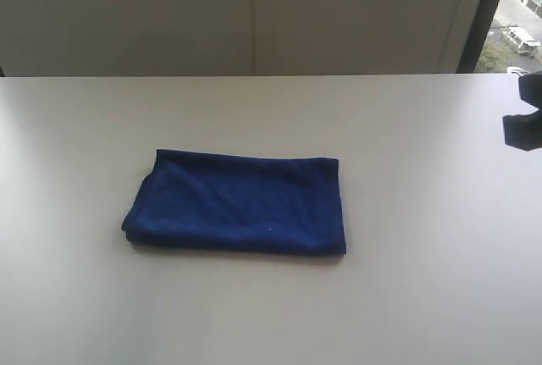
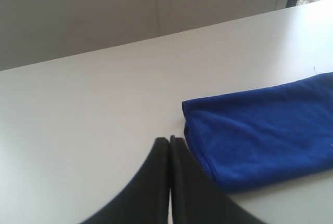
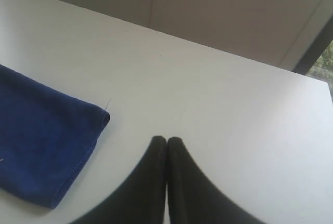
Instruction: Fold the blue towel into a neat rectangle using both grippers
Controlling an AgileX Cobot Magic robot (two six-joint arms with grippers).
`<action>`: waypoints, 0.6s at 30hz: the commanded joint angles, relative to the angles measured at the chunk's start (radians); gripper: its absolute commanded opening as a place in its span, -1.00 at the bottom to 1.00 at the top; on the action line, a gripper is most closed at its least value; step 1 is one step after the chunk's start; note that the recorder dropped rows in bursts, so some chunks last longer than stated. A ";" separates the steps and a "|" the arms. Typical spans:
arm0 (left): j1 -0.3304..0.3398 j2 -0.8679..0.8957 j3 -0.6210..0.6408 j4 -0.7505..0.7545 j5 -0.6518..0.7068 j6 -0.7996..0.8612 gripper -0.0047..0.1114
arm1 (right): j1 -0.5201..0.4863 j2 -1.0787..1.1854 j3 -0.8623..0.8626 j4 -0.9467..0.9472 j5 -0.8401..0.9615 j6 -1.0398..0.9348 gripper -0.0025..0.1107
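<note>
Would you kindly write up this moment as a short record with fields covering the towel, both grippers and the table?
towel: blue towel, folded into a rough rectangle, lying flat
surface: pale table, towel near its middle
towel detail: one short end slightly uneven; a thin thread sticks out at a corner
left gripper: shut, holding nothing
right gripper: shut, holding nothing, apart from the towel
contact: nothing rests on the towel in the exterior view
task state: fold looks done
</note>
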 commanded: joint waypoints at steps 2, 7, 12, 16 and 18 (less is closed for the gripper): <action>0.003 -0.011 0.007 -0.027 0.006 0.000 -0.92 | 0.002 -0.007 0.003 0.006 -0.015 0.006 -0.96; 0.003 -0.072 0.065 -0.025 -0.067 0.000 -0.92 | 0.002 -0.006 0.003 0.006 -0.018 0.006 -0.96; 0.003 -0.276 0.216 -0.025 -0.168 0.000 -0.92 | 0.002 -0.006 0.003 0.006 -0.018 0.006 -0.96; 0.003 -0.450 0.323 -0.025 -0.233 0.000 -0.92 | 0.002 -0.006 0.003 0.006 -0.018 0.006 -0.96; 0.003 -0.509 0.357 -0.025 -0.262 0.000 -0.92 | 0.002 -0.006 0.003 0.006 -0.018 0.006 -0.96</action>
